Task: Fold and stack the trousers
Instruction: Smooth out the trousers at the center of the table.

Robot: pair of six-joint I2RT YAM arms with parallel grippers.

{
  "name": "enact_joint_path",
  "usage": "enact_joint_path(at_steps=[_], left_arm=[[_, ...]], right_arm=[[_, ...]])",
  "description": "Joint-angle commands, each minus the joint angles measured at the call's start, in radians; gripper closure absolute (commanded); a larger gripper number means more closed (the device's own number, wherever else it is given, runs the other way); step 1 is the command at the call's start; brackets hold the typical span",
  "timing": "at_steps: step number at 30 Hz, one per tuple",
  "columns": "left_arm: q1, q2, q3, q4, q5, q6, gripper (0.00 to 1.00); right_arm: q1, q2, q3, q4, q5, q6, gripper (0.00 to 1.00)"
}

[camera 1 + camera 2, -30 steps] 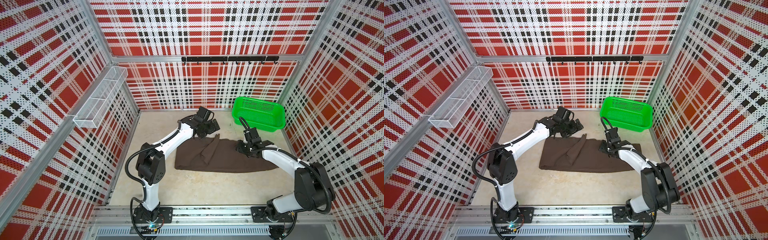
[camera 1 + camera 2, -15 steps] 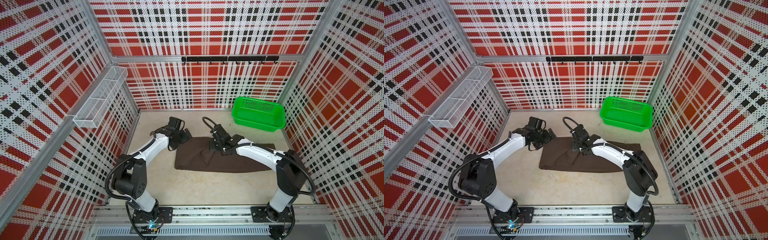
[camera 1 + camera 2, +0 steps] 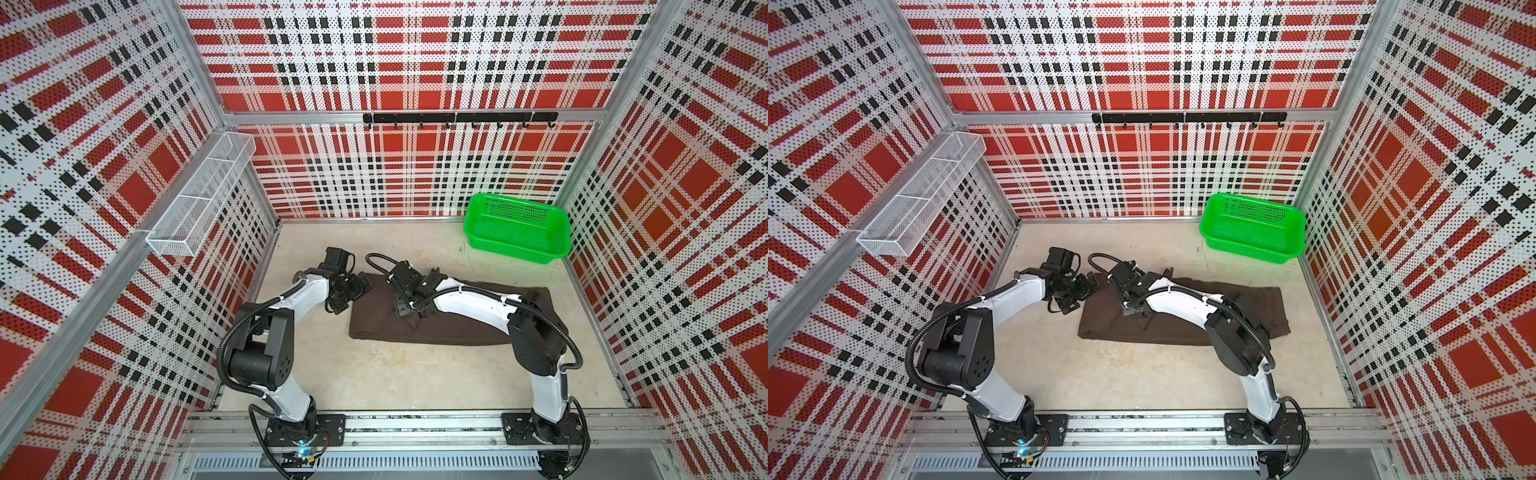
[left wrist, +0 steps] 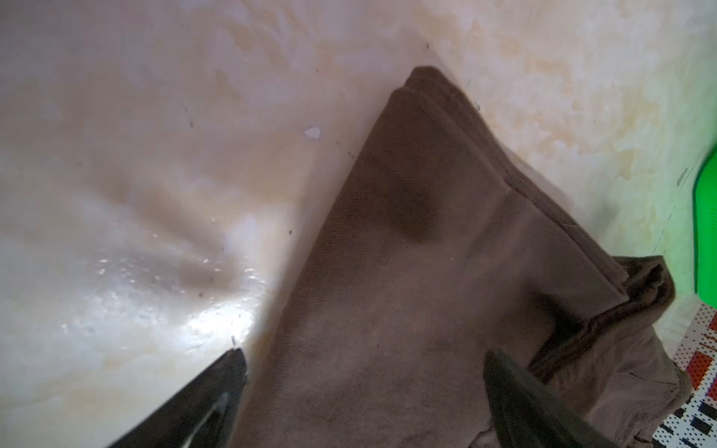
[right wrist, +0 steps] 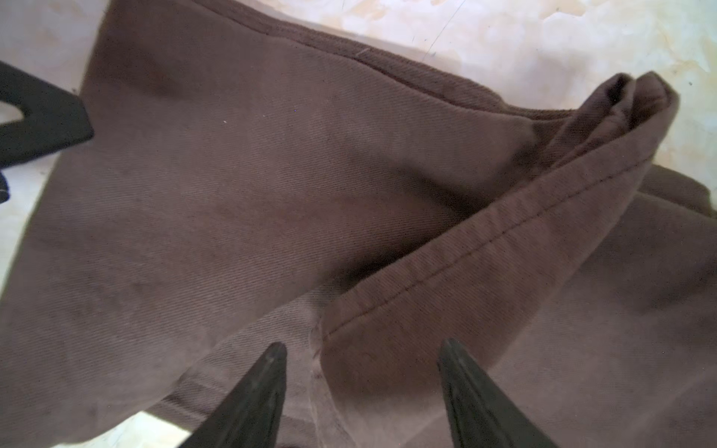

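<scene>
Trousers (image 3: 382,320): one pair, folded lengthwise on floor (image 3: 374,374), hem flap loose; cross-folds and stacking outstanding; left fingers (image 4: 201,399) and right fingers (image 5: 252,395) apart, empty.

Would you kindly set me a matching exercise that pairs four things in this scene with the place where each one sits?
Things:
1. trousers
2. green basket
3. white mesh rack
4. black hook rail

Places:
A. mounted on the back wall
B. mounted on the left wall
C. lying across the middle of the floor
D. in the far right corner of the floor

Pairs: 1-C; 2-D; 3-B; 4-A
</scene>
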Motion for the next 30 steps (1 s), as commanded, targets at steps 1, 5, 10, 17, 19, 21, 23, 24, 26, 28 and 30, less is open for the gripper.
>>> enact_joint_path(at_steps=[1,5,10,17,19,21,23,24,26,28,30], left_arm=[[0.009,0.010,-0.008,0.026,0.023,0.026,0.02],[0.012,0.013,-0.012,0.028,0.025,0.029,0.02],[0.024,0.010,-0.015,0.028,0.025,0.032,0.02],[0.029,0.001,-0.011,0.023,0.020,0.035,0.02],[0.032,-0.004,-0.011,0.019,0.013,0.038,0.02],[0.035,-0.007,-0.011,0.017,0.011,0.039,0.02],[0.038,-0.010,-0.012,0.014,0.008,0.042,0.02],[0.040,-0.012,-0.013,0.012,0.007,0.044,0.02],[0.044,-0.016,-0.012,0.009,0.006,0.048,0.02],[0.049,-0.020,-0.013,0.006,0.004,0.050,0.02],[0.055,-0.025,-0.013,0.005,0.002,0.053,0.02]], right_arm=[[0.015,0.042,0.019,-0.071,0.038,-0.032,0.33],[0.015,0.079,0.024,-0.084,0.019,-0.042,0.31],[0.025,0.112,0.028,-0.092,0.012,-0.042,0.30],[0.023,0.107,0.017,-0.103,0.042,-0.037,0.49],[0.019,0.085,0.002,-0.098,0.043,-0.025,0.61],[0.014,0.048,-0.023,-0.089,0.043,-0.011,0.70],[0.010,0.004,-0.054,-0.083,0.038,0.005,0.79],[0.010,-0.024,-0.071,-0.080,0.036,0.014,0.83],[0.008,-0.082,-0.115,-0.066,0.028,0.036,0.89],[0.002,-0.149,-0.171,-0.042,0.011,0.066,0.92],[-0.009,-0.223,-0.243,-0.005,-0.013,0.105,0.94]])
